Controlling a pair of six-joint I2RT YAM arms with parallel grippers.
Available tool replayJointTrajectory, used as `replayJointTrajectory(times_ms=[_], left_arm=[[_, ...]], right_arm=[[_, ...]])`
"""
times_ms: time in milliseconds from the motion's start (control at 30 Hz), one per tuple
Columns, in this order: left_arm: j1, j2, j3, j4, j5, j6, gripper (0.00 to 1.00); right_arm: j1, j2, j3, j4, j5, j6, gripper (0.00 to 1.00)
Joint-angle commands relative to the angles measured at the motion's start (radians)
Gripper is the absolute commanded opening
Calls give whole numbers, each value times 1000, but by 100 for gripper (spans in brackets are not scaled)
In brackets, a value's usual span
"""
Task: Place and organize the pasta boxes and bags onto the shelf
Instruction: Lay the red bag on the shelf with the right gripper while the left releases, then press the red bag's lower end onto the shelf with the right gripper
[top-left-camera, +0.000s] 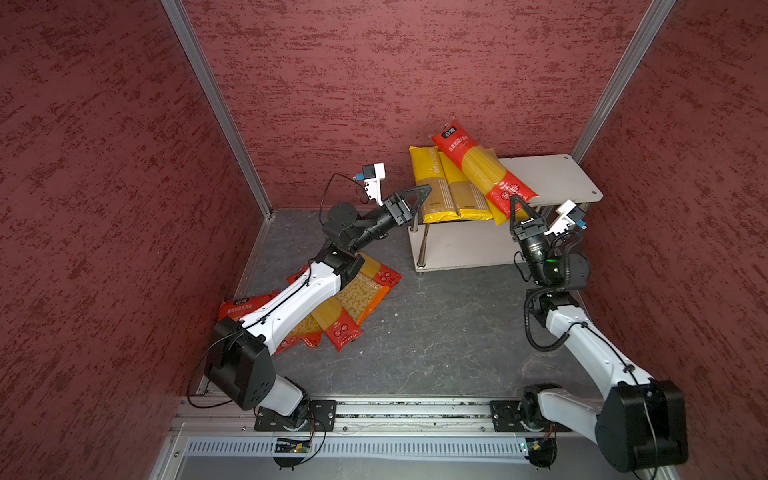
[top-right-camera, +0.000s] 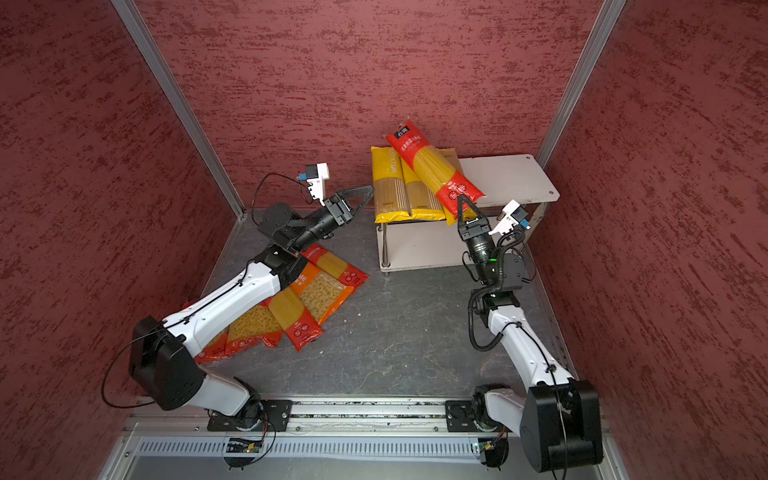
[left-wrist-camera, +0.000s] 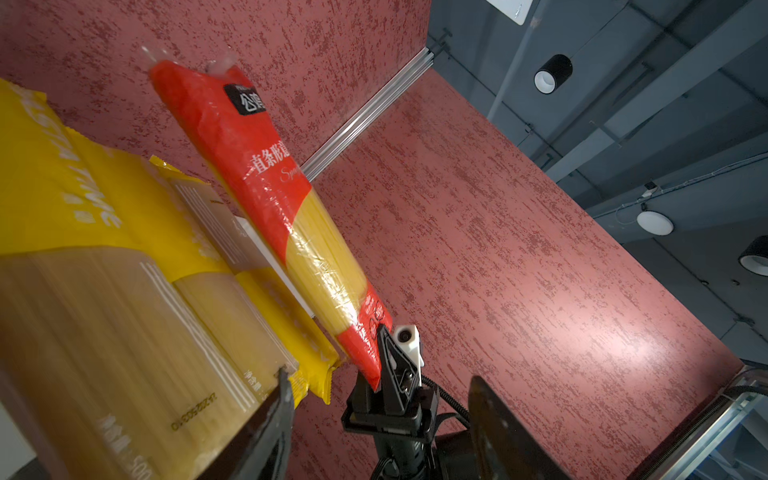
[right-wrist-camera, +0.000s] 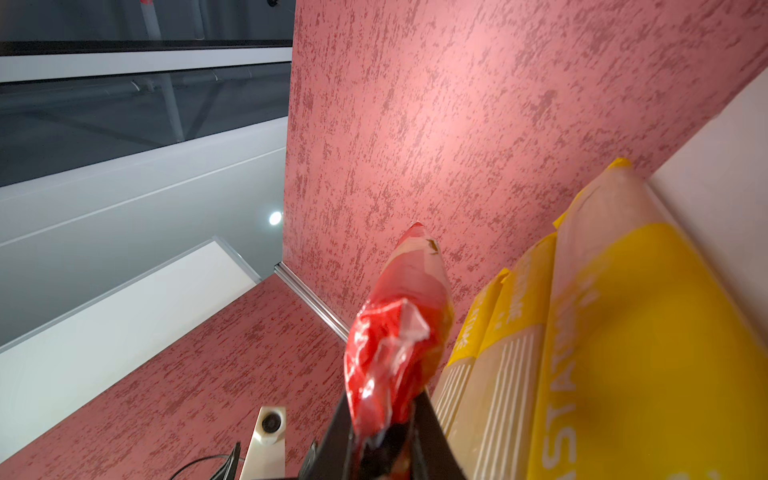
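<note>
**A:** Which way did the red spaghetti pack (top-left-camera: 478, 166) lie from the right gripper (top-left-camera: 519, 208)?

**B:** Straight ahead of it. That gripper was pinching the pack's near end at the front edge of the shelf (top-left-camera: 552, 174) top board. The long axis ran away toward the board's rear-left corner, slantwise over the yellow packs (top-left-camera: 436, 187).

**A:** Flat on them?

**B:** No. The left wrist view showed it tilted, with the far end higher. I couldn't tell whether that end touched the back wall.

**A:** And the left gripper (top-left-camera: 417, 199)?

**B:** It was spread with nothing between its fingers, just off the board's left edge, beside the yellow packs.

**A:** So whose move was it?

**B:** The right arm's, I'd judge. The far end needed to swing toward the bare right half, so the pack would lie parallel to the yellow ones.
</note>
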Motion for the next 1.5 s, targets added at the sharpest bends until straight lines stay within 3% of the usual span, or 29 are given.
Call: replayJointTrajectory(times_ms=[0,167,367,567,800,1167,1333,1467], left_arm=[[-2,-79,-70,-47,-20,60,66],[-5,-189,-216,-140,-69,114,67],[-22,-269,-369,-155,-114,88,66],[-35,-308,-413,-196,-134,103,66],[-37,-317,-419,-214,-150,120,66],[-45,-306,-420,-214,-165,121,66],[-45,-307,-419,-220,-166,121,66],[-46,-318,-424,-231,-168,126,66]], right_arm=[[-72,-50,90,114,43,73,0],[-123,-63,80,79,140,111,0],[-135,-56,101,-10,255,98,0],[-136,-37,94,-62,374,90,0],[-118,-20,102,-190,319,114,18],[-95,-120,60,-479,265,108,46],[-148,-100,99,-670,178,110,48],[-167,-89,92,-621,155,117,39]])
